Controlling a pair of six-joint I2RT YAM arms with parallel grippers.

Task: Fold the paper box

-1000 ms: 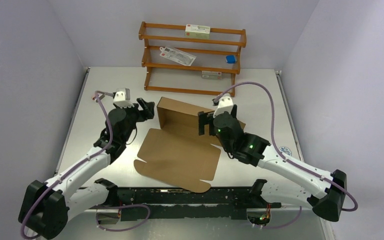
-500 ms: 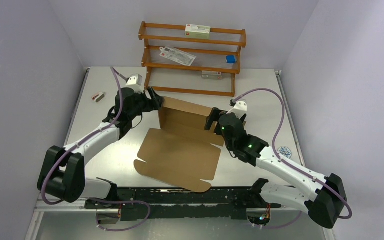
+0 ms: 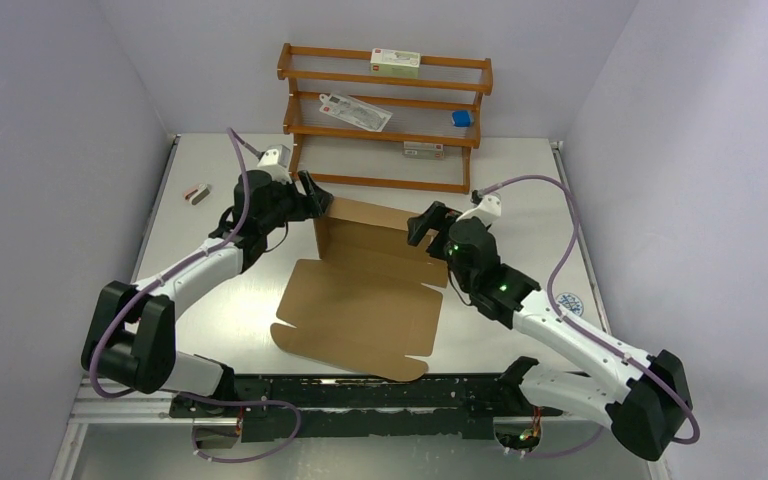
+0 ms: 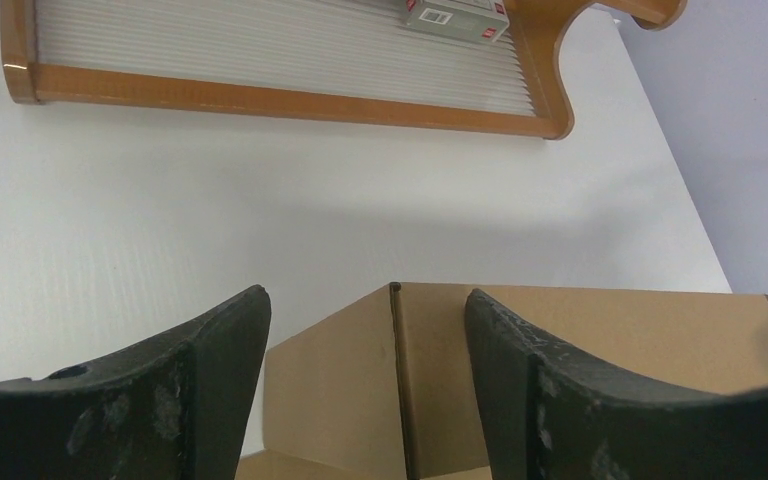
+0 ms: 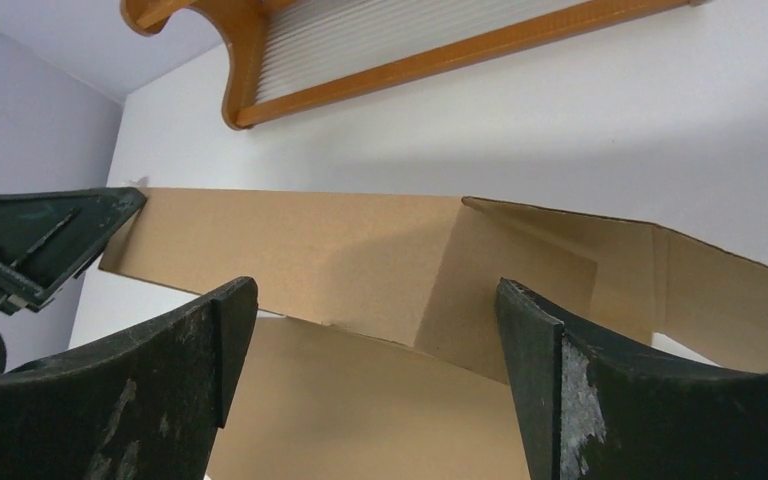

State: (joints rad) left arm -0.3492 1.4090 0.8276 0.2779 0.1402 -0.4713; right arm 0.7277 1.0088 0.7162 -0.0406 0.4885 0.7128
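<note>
Left tool swung over to paper box corner

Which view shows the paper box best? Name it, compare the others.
Top external: the paper box appears whole, front panel flat, far walls raised. Left wrist shows one upright corner; right wrist, only wall and side flap.

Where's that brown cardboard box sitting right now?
Seen from above, the paper box lies in the middle of the table, just in front of the wooden rack, between the left gripper and the right gripper at its far corners.
</note>
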